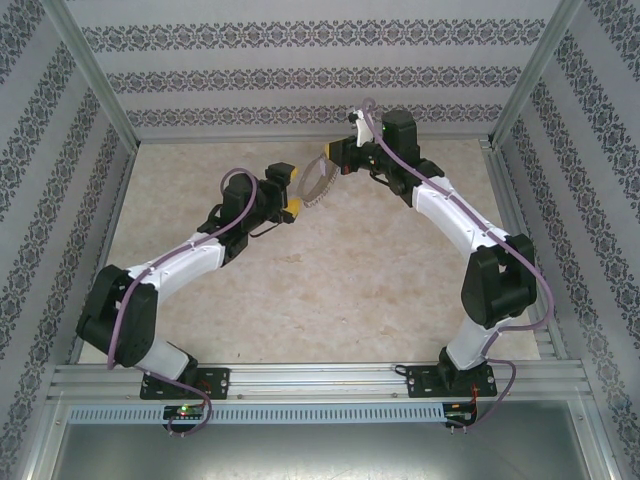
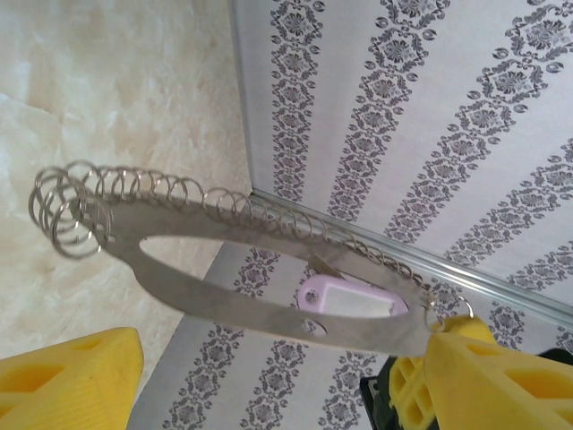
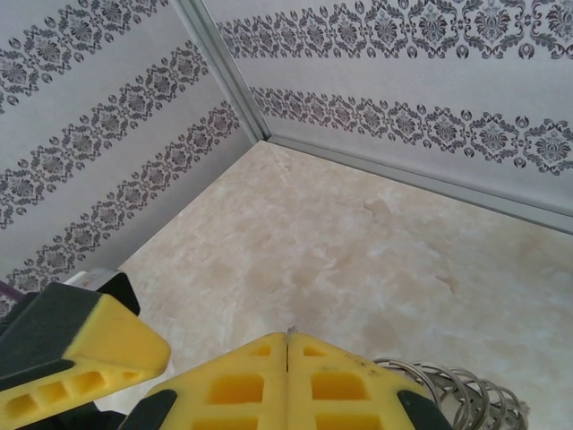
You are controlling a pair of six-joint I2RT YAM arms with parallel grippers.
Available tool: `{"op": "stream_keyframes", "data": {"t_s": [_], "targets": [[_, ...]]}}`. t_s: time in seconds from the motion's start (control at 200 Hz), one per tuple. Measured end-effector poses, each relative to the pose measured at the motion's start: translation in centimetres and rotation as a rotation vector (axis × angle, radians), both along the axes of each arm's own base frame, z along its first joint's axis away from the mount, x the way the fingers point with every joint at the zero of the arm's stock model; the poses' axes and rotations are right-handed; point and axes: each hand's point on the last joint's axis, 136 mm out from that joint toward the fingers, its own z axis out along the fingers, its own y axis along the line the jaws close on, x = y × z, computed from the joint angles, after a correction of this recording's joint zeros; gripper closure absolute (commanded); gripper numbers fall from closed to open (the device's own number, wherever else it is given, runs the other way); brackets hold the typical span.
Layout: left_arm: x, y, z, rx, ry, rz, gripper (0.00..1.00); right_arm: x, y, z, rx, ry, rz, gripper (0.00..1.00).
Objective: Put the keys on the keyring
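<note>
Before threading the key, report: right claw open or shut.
Shut. The right claw has its yellow fingers pressed together, a sliver of the keyring pinched at their seam.

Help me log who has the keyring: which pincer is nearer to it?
Right. The right pincer is shut at the far end of the keyring, apparently clamping its rim. The open left pincer sits beside the other end, not gripping it.

I see the keyring (image 2: 251, 313) slanting over my open left hand's (image 2: 286, 363) yellow fingers (image 2: 72, 376), coils lining its upper rim, lilac key (image 2: 349, 300) showing through it.
</note>
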Motion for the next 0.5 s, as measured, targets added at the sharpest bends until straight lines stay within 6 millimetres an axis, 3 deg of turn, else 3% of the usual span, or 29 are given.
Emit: {"op": "stream_keyframes", "data": {"t_s": [0.33, 0.425, 0.5], "targets": [[1.6, -0.7, -3.7, -0.010, 0.061, 0.013, 0.18, -2.4, 1.0, -1.1, 0.005, 0.018, 0.056, 1.00], [1.7, -0.8, -3.4, -0.023, 0.052, 0.016, 0.23, -2.9, 1.2, -0.7, 0.010, 0.008, 0.069, 1.00], [1.9, -0.8, -2.8, -0.035, 0.033, 0.022, 0.33, -3.1, 1.2, -0.6, 0.012, 0.004, 0.071, 1.00]]}}
